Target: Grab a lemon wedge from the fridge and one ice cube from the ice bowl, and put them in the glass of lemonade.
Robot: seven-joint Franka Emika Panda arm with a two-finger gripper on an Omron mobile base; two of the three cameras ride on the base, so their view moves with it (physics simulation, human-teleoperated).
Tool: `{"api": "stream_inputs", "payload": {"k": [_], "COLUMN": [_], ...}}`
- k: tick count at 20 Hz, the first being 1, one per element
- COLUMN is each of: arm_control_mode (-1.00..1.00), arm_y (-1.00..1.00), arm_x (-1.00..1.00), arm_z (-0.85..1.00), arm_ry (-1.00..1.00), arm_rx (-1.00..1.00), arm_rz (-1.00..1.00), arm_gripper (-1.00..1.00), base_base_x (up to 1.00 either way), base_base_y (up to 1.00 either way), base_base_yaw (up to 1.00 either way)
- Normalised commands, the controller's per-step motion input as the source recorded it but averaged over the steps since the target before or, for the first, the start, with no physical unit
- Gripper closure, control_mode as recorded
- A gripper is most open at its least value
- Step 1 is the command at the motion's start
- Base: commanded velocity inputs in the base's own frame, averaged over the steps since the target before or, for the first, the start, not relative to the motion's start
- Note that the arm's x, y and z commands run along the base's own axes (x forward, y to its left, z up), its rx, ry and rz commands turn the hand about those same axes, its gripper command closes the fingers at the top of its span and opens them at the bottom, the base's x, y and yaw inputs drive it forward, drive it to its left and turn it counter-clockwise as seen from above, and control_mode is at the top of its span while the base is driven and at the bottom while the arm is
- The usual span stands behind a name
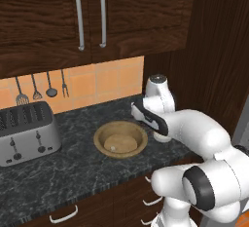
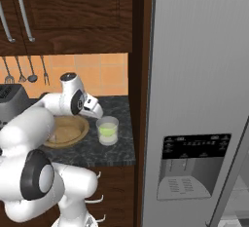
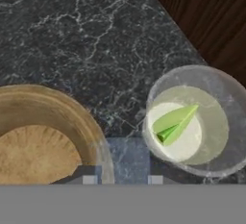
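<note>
One toaster [image 1: 26, 132] left of ice bowl [image 1: 120, 140] — fridge [image 2: 199, 89] beside glass of lemonade [image 2: 107, 130].

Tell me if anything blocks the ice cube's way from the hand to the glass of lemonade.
Nothing visible does. The hand grips the ice cube above bare counter, between the ice bowl and the glass of lemonade. The glass is open-topped, and a lemon wedge floats inside.

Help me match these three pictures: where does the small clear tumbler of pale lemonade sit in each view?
Left base view: the small clear tumbler of pale lemonade peeks out lower right of centre, mostly behind the white arm.
Right base view: left of centre, on the counter near the fridge side.
Hand view: right of centre, a green wedge inside.
Shared landmark: the round light-brown wooden bowl beside it.
</note>
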Motion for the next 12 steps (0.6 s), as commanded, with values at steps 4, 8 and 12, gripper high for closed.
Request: {"api": "stream_inputs", "payload": {"k": [4,8,12], "arm_control_mode": [-1.0,-1.0,-1.0], "arm_y": [-0.61,-0.53,-0.19], "arm_x": [0.0,0.0,0.07], "arm_z": [0.01,0.02,-0.03], "arm_ry": [0.0,0.0,0.0], "arm_rx": [0.0,0.0,0.0], "arm_rz": [-0.03,-0.04,0.0], "arm_gripper": [1.0,1.0,1.0], "base_base_x": [0.0,0.0,0.0], "base_base_y": [0.0,0.0,0.0], "base_base_yaw": [0.0,0.0,0.0]}}
